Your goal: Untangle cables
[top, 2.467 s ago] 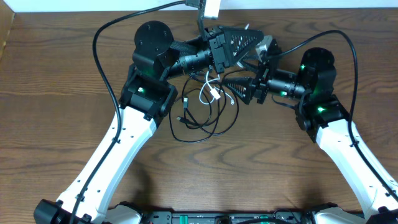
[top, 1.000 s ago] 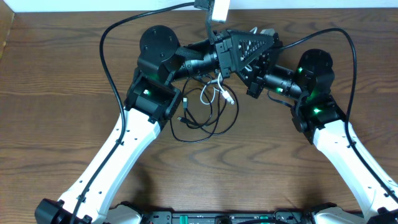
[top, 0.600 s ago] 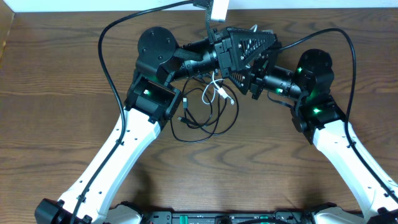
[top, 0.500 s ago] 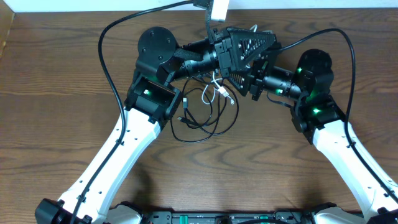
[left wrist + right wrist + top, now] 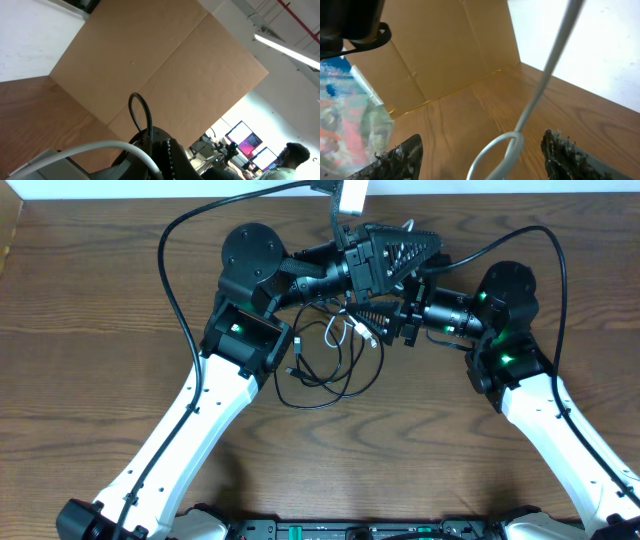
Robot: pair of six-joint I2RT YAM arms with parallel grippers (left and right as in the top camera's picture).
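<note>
From overhead, the black cable (image 5: 345, 393) is lying looped on the worktop (image 5: 90, 330), with the white cable (image 5: 346, 328) crossing its far edge. The right tool (image 5: 368, 322) is standing wide just right of that crossing, and the left tool (image 5: 434, 242) is hovering beyond the black cable.

In the left wrist view, the left tool (image 5: 162, 155) is pinching the white cable (image 5: 85, 148).

In the right wrist view, the white cable (image 5: 545, 75) is hanging between the spread fingers (image 5: 395, 160), apart from both.
</note>
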